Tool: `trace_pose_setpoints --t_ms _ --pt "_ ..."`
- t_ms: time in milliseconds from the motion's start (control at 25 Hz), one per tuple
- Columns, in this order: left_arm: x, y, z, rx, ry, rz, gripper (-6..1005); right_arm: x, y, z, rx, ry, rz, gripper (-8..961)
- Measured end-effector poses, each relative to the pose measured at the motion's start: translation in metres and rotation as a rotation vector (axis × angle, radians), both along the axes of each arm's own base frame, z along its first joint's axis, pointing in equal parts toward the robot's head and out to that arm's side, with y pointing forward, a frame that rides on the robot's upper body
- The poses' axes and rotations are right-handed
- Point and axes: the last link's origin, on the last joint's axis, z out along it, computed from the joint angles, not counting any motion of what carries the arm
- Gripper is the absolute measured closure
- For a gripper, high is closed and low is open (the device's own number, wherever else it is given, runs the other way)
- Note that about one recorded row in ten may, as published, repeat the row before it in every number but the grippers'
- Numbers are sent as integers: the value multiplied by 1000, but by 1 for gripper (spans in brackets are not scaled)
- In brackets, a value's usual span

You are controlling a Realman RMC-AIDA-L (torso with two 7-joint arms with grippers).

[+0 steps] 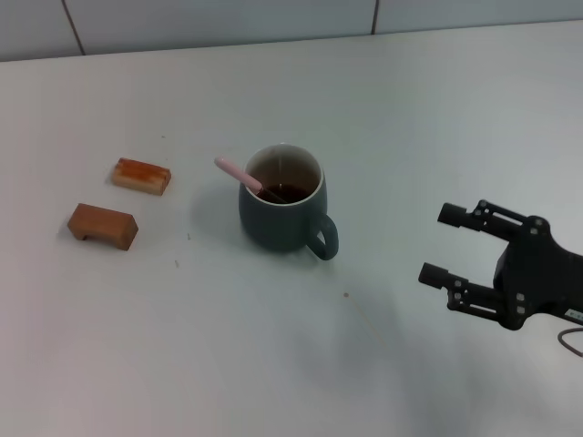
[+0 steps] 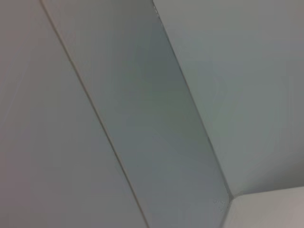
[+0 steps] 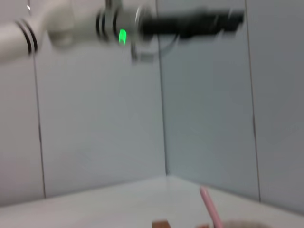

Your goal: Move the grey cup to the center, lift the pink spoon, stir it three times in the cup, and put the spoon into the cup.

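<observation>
Resting in the grey cup (image 1: pixel 281 214) mid-bench (image 1: pixel 410 127), the pink spoon (image 1: pixel 239 176) leans on the rim. Right tool (image 1: pixel 440 244) hangs wide and empty, well apart; best to back straight off. Left tool's jaws: cannot tell.

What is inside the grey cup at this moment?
The grey cup holds dark brown liquid and the pink spoon, leaning on its rim with the handle sticking out. The spoon's bowl is covered by the liquid and cannot be seen.
</observation>
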Motion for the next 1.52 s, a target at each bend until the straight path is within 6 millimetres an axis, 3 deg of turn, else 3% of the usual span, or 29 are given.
trace_pose_setpoints --t_ms 160,280,320,360,560,880,1240,1520 --pt "-53 -30 -18 -82 -38 0 434 -5 2 1 9 17 24 212" --pt "-82 -50 -38 -130 -29 15 306 -10 5 -2 7 25 41 212" --pt "-82 -50 -38 -130 -29 15 263 -11 4 -5 8 29 50 212" --pt "-102 -73 -57 -186 -40 -4 220 -15 3 -10 13 38 75 212" --pt "-128 -110 -81 -246 -93 -44 207 -20 -3 -22 10 46 118 212" --pt "-157 -146 -100 -306 -131 51 200 -24 -17 -38 16 73 129 212" --pt "-184 -154 -123 -311 -157 243 200 -19 -12 -53 13 39 36 211" --pt "-191 -160 -126 -296 -193 298 200 -19 -10 -62 -1 23 5 211"
